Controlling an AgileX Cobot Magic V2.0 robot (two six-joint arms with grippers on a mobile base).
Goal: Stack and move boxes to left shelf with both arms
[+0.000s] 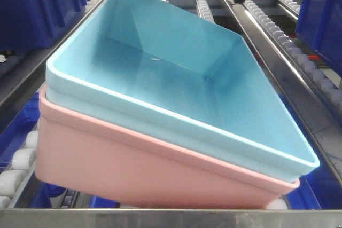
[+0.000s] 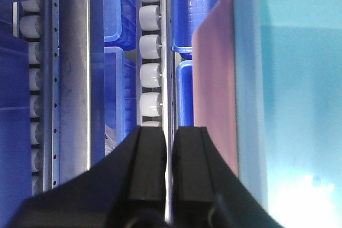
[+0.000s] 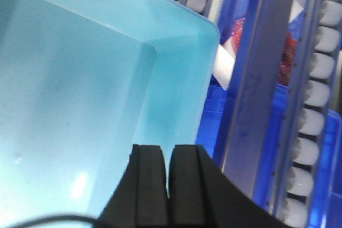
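Two tubs nested, light blue tub (image 1: 176, 84) inside pink tub (image 1: 133, 169), already on the left shelf (image 1: 171, 218), just behind its brushed-metal front bar. Stack twisted on the rails: one corner toward 12 o'clock, another toward 4 o'clock, long edge running from 9 to 5. Pink base tilted, higher at 9 o'clock, apparently only partly seated on the white rollers (image 1: 18, 166) at 8 o'clock. Dark blue bins (image 1: 32, 4) at 10 and 2 o'clock and under the rails.

From the left wrist view: left gripper (image 2: 168, 148) with fingers pressed together, nothing between them, poised over a roller rail (image 2: 149, 52); pink wall (image 2: 214, 94) and blue rim at 3 o'clock, close but apart. From the right wrist view: right gripper (image 3: 168, 164) likewise closed on nothing, above the blue tub's inner wall (image 3: 96, 94) near its 1 o'clock corner; contact impossible to tell.

Likely trouble: skewed stack free on sloping rollers, so possible creep toward the front bar or jamming crosswise between rails. Off-centre push from either closed gripper probably adding twist, not straightening. Loosely nested blue tub apt to slide or lift from the pink one under a sideways nudge. Right gripper rising carelessly could catch the blue rim and tip the pair.
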